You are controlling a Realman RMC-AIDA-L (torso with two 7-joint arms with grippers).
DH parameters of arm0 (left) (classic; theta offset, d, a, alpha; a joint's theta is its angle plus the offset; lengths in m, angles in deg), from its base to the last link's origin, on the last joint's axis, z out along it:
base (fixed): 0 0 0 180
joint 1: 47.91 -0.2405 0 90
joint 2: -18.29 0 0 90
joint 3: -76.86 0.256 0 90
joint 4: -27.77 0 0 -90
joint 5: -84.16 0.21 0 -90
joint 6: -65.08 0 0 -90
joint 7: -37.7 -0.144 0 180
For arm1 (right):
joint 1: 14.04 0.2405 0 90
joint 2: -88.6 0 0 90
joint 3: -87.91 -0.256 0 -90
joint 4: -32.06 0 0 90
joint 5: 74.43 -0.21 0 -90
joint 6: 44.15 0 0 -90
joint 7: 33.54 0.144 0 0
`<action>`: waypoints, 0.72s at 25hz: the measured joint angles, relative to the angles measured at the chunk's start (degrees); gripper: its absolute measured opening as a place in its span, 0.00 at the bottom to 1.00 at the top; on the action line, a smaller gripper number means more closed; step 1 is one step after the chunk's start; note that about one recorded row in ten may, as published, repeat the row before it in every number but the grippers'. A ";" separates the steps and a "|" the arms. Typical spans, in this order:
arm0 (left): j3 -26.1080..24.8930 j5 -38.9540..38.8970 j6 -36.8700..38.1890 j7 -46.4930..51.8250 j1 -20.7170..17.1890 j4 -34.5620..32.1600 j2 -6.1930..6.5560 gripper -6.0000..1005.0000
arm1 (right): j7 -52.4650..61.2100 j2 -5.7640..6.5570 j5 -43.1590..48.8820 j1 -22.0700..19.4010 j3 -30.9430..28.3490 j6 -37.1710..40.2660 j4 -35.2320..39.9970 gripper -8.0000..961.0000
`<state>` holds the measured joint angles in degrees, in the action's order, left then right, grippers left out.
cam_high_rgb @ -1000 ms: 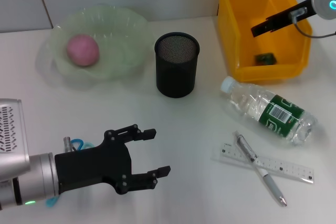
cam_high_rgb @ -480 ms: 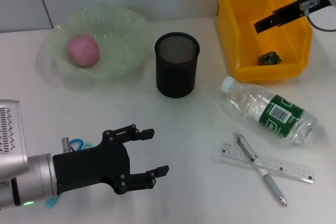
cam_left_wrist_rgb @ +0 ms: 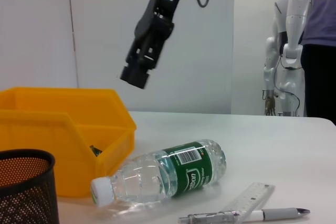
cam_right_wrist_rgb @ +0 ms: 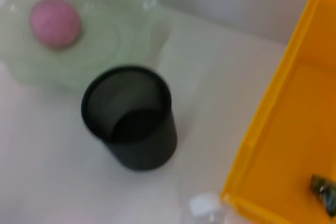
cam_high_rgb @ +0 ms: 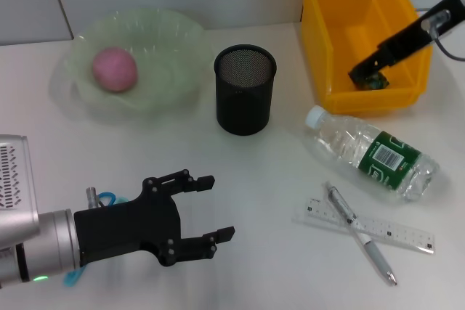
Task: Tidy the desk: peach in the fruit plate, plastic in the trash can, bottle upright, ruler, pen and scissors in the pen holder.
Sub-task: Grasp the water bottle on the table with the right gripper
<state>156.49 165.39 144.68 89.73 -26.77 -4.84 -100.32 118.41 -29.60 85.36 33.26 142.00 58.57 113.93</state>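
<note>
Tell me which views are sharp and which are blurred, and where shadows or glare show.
Head view: sharp and evenly lit; soft shadows fall beside the pen holder and under the left gripper; the bottle shows small highlights. Left wrist view: sharp, with the right gripper dark against a bright wall. Right wrist view: blurred throughout, peach and yellow bin soft-edged.
</note>
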 joint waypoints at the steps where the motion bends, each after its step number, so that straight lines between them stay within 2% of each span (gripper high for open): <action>1: 0.00 -0.02 0.02 0.00 0.02 0.00 -0.01 0.79 | 0.01 0.01 0.65 0.17 0.30 0.26 -0.38 0.82; 14: 0.11 -0.03 0.04 0.00 0.03 0.00 -0.05 0.79 | 0.19 -0.34 6.60 2.05 4.47 0.31 -9.89 0.82; 18: 0.14 -0.03 0.03 0.00 0.03 0.00 -0.05 0.79 | -0.36 -0.07 7.36 2.41 5.08 -0.10 -13.10 0.83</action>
<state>156.63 165.37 144.71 89.73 -26.73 -4.84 -100.37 118.06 -29.67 92.72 35.67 147.08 58.47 100.83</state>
